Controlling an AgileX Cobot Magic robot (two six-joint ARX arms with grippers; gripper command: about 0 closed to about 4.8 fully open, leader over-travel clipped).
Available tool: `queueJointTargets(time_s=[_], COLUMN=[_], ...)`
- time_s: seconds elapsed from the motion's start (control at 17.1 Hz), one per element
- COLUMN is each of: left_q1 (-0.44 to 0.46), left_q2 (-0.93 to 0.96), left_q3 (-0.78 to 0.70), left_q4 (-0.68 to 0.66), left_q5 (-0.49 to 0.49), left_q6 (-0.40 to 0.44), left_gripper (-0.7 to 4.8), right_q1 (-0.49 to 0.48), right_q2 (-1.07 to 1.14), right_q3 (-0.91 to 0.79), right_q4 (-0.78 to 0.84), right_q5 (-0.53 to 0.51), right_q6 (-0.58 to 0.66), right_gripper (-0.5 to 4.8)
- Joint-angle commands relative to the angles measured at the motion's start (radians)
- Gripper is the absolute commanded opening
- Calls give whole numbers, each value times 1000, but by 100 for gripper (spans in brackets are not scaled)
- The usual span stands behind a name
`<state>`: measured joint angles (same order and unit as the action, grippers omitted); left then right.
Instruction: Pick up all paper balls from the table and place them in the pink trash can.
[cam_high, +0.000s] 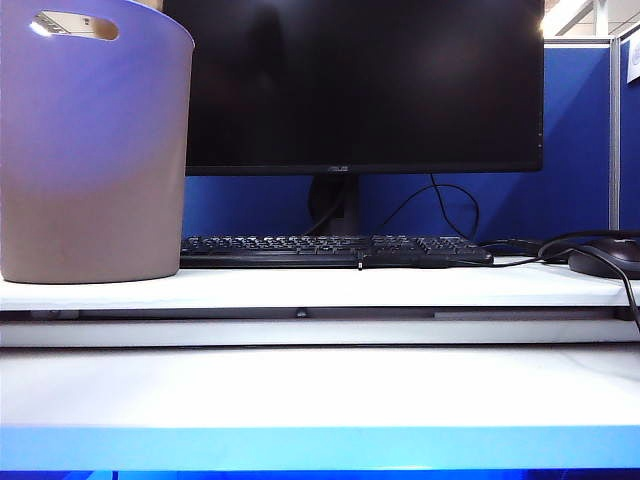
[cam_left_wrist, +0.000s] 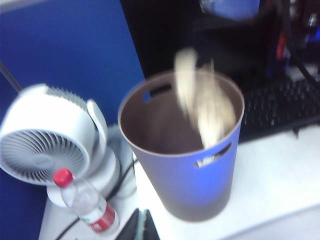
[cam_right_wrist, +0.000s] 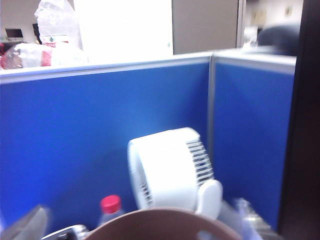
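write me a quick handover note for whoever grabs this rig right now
Left gripper: shut, holding nothing that shows, above and beside the pink trash can.
Right gripper: fingers hardly in view; that camera looks over the can's rim toward a white fan and a bottle.
Paper balls: a blurred tan wad shows at the can's mouth, apparently dropping in; something white shows through the handle slot.
Table: no paper balls visible on it in the exterior view.
Left: confirm the wad landed inside and check the table for strays.
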<state>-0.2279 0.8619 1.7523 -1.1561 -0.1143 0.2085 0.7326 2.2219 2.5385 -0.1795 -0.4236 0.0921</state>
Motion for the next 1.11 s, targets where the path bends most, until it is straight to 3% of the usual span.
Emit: queueJointTargets(time_s=[0.06, 0.12, 0.18, 0.23, 0.29, 0.35, 0.53, 0.65, 0.88, 1.11], left_q1=[0, 0, 0, 0, 0, 0, 0, 0, 0, 26], left_q2=[-50, -66, -87, -111, -142, -178, -290, -385, -507, -597], left_q3=[3, 3, 3, 3, 3, 3, 3, 2, 2, -3], left_q4=[35, 35, 32, 33, 36, 45, 82, 109, 69, 27], left_q5=[6, 6, 6, 7, 28, 61, 142, 251, 507, 605], left_q6=[-3, -3, -5, -7, -8, -27, -109, -165, -216, -346], left_gripper=[146, 149, 147, 122, 49, -6, -5, -6, -6, -6], right_q1=[2, 1, 0, -2, -5, -15, -14, 0, 16, 13], right_q2=[-74, -100, -132, -180, -233, -293, -499, -682, -925, -1216], right_q3=[7, 7, 7, 8, 8, 8, 8, 7, 3, -166], right_q4=[6, -3, -37, -105, -174, -252, -567, -845, -1205, -1199], right_q5=[-23, -24, -24, -23, -24, -23, -16, 105, 206, 187], right_q6=[10, 10, 10, 7, -19, -27, -119, -225, -241, -109], right_gripper=[479, 479, 376, 115, 11, -7, -7, -8, -8, -8])
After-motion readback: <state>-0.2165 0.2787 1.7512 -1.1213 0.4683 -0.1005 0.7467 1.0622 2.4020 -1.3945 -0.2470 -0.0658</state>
